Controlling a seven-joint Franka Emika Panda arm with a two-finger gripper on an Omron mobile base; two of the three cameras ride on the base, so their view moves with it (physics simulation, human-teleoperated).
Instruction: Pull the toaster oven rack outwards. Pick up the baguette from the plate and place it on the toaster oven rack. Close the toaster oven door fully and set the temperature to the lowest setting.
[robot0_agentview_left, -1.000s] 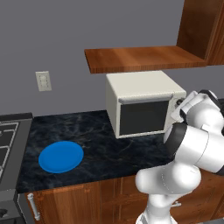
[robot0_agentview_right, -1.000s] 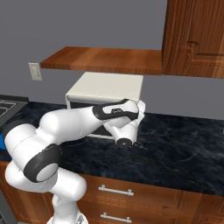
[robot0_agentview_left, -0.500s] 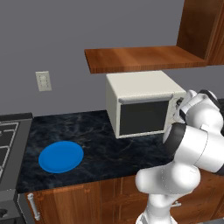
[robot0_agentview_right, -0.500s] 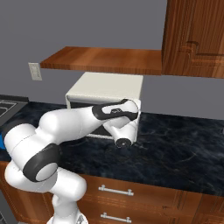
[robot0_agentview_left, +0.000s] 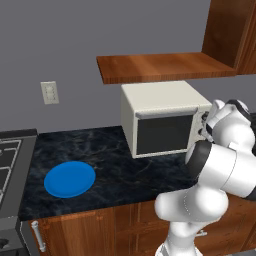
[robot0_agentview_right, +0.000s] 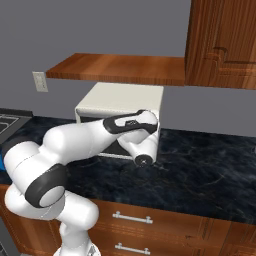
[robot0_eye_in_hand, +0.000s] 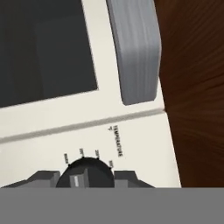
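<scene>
The tool (robot0_eye_in_hand: 85, 181) straddles the temperature knob (robot0_eye_in_hand: 85, 175) on the toaster oven (robot0_agentview_left: 162, 117), apparently clamped on it for turning (contact is partly cropped). The toaster oven door (robot0_agentview_left: 164, 132) is shut; the plate (robot0_agentview_left: 69, 178) lies bare on the worktop (robot0_agentview_left: 115, 165).

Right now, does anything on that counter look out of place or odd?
Nothing stands out. The toaster oven sits square on the counter with its door shut, the blue plate lies flat and bare, and the pincer is at the temperature knob.
</scene>
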